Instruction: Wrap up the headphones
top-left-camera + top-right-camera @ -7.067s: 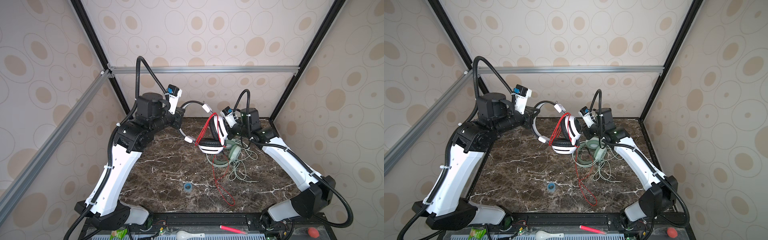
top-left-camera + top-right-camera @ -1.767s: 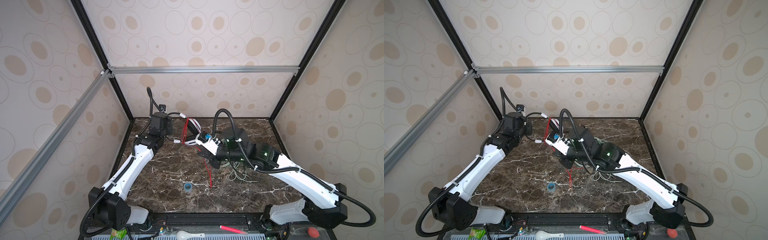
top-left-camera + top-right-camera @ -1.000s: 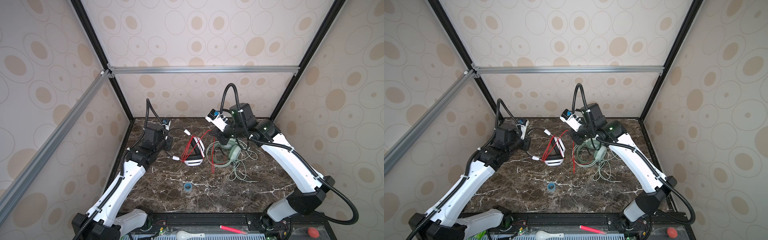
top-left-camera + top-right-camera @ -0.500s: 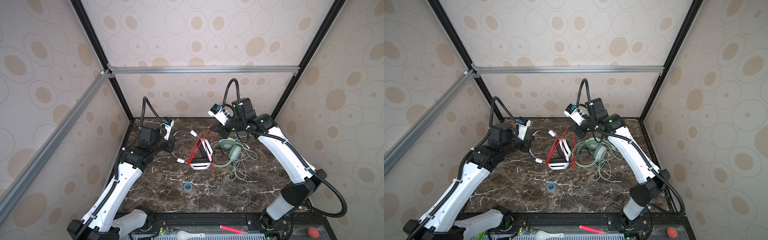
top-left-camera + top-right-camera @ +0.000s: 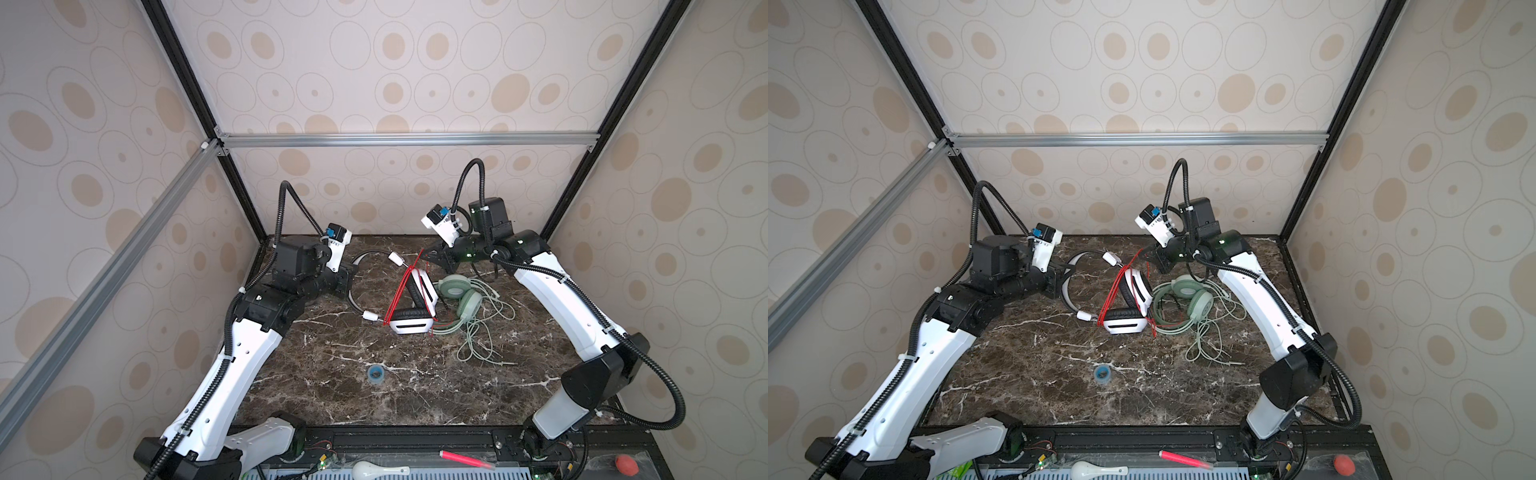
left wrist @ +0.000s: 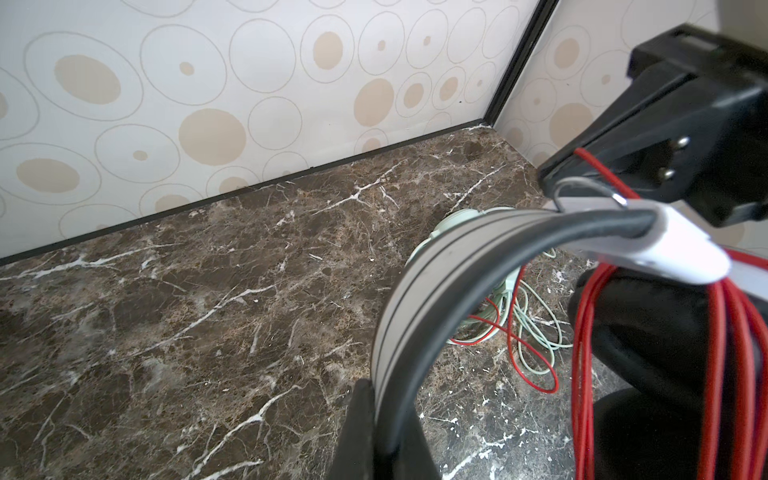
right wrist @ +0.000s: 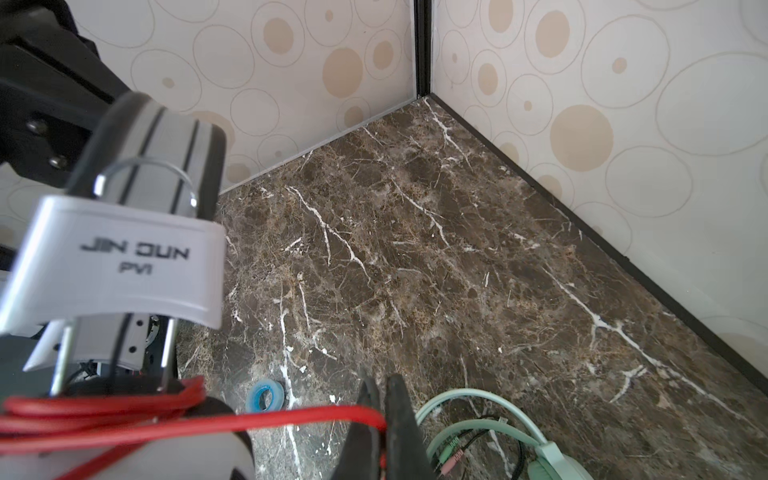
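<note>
Left wrist view: the left end effector [image 6: 382, 432] is clamped on the headband [image 6: 415, 291] of the white-and-black headphones [image 6: 648, 332]. Several turns of red cord [image 6: 582, 353] lie around the cups just beyond its tips.
Right wrist view: the right end effector [image 7: 386, 419] is closed on the red cord, which runs taut from its tips to the wound turns. The mint-green headphones [image 7: 552, 461] lie on the counter [image 7: 457, 249] just below it.
Both top views: the white-and-black pair sits between the two end effectors, with its lower cup held clear of the counter. The mint-green pair lies below it on the right end effector's side.
Risk, cord slip: the thin cord may slide out of the closed jaws under tension, and the wound turns would then probably slacken.
Risk, tangle: a loose red loop crosses the pale cord [image 5: 478, 345] below the right end effector, so another turn may drag the mint-green pair along.
Risk, swing: the left grip is on the headband, away from the cups, so a hard pull could swing them.
Wrist views only: the pinch on the cord, the lettered slider [image 7: 124, 257], and the pink and green plugs [image 7: 451, 457].
Top views only: the whole sprawl of pale cord, and how both arms stand relative to the blue roll [image 5: 376, 372].
</note>
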